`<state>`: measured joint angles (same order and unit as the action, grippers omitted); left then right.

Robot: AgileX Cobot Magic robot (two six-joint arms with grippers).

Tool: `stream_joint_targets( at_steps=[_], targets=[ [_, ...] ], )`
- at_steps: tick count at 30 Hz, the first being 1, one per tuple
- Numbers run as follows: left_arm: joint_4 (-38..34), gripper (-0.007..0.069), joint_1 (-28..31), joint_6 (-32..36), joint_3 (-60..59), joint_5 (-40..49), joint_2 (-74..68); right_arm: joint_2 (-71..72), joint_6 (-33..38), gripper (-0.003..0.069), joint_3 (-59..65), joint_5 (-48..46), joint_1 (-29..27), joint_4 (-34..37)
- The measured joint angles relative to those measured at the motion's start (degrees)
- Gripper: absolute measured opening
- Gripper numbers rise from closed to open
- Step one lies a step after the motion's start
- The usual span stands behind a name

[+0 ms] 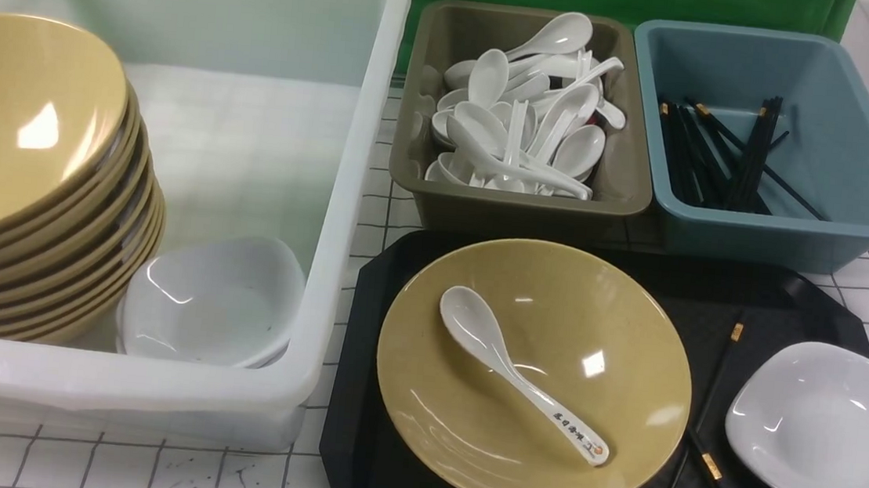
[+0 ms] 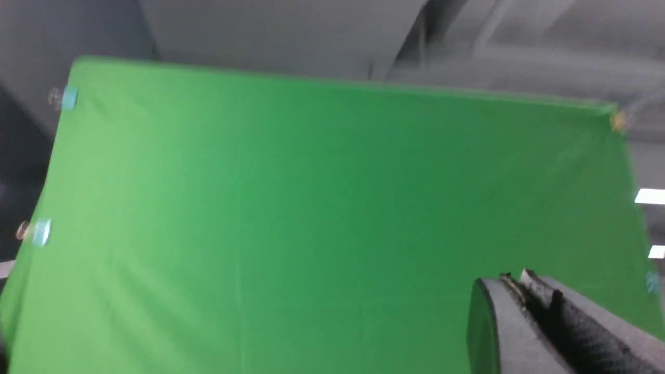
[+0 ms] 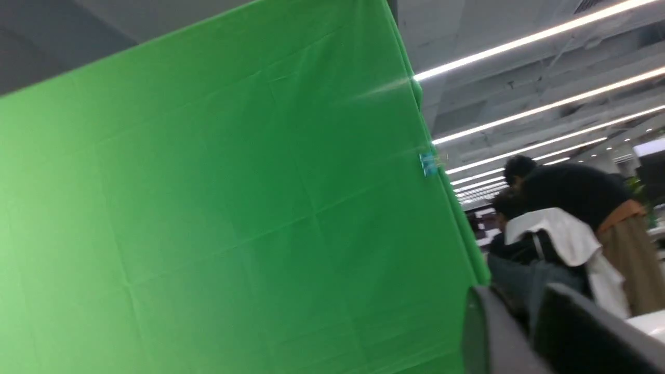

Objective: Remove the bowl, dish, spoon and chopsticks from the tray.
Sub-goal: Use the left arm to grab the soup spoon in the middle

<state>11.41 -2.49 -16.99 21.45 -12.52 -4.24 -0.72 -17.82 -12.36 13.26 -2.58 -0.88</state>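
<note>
A white gridded tabletop point(image 1: 147, 470) carries everything. Its biggest load is the translucent white tub point(image 1: 364, 151) on the left, holding a tilted stack of yellow bowls point(image 1: 20, 129) with a few white dishes point(image 1: 213, 303) nested beside it. Right of the tub, at the near edge, lies the black tray point(image 1: 783, 306) with nothing cleared from it. The bowl point(image 1: 594, 313) sits on the tray's left half, upright and touching nothing outside the tray.

Behind the tray stand two bins side by side: the olive bin point(image 1: 427, 62) is heaped with plain white spoons point(image 1: 520, 118), and the blue bin point(image 1: 840, 99) to its right holds a bundle of black chopsticks point(image 1: 725, 155).

The dish point(image 1: 827, 428) rests on the tray's right side, well apart from the bowl. The spoon point(image 1: 521, 377) lies inside the bowl, scoop toward the far left and marked handle end toward the near right rim. The chopsticks point(image 1: 711, 465) lie on the tray between bowl and dish, crossed by the bowl's rim.

Neither arm shows in the front view. Both wrist cameras face a green backdrop point(image 2: 260, 208) – the left gripper point(image 2: 519, 278) has its jaws pressed together with nothing held, while the right gripper point(image 3: 514, 301) has its jaws a little apart, empty.
</note>
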Motion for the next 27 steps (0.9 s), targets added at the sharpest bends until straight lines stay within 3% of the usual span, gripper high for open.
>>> stream_joint_targets(
  at_steps=[3,6,9,13,18,23,27],
  targets=[
    [0.07,-0.0012,0.00,-6.08,10.26,9.49,-10.77,-3.59,3.31,0.0046,-8.90,-10.35,-0.06,0.00],
    [-0.31,-0.0012,-0.53,-9.14,14.97,15.15,-17.99,-8.63,4.82,0.0035,-15.09,-19.23,-0.06,0.00],
    [-1.96,-0.0012,-4.35,-9.53,20.74,26.42,-28.94,-14.18,9.17,0.0035,-16.29,-30.66,0.02,0.15],
    [-8.03,-0.0012,-14.19,0.02,28.28,43.46,-41.33,-21.01,20.94,0.0035,-17.32,-47.59,2.14,5.67],
    [-18.97,-0.0010,-24.43,12.53,35.88,55.64,-54.61,-27.34,33.55,0.0035,-17.92,-56.32,5.04,13.97],
    [-31.45,0.0005,-32.86,21.74,44.48,64.17,-70.47,-31.18,38.79,0.0035,-17.98,-61.90,5.68,16.30],
    [-29.86,0.0081,-39.36,24.43,52.18,67.19,-81.13,-31.27,40.50,0.0035,-18.03,-62.55,5.68,16.60]
  ],
)
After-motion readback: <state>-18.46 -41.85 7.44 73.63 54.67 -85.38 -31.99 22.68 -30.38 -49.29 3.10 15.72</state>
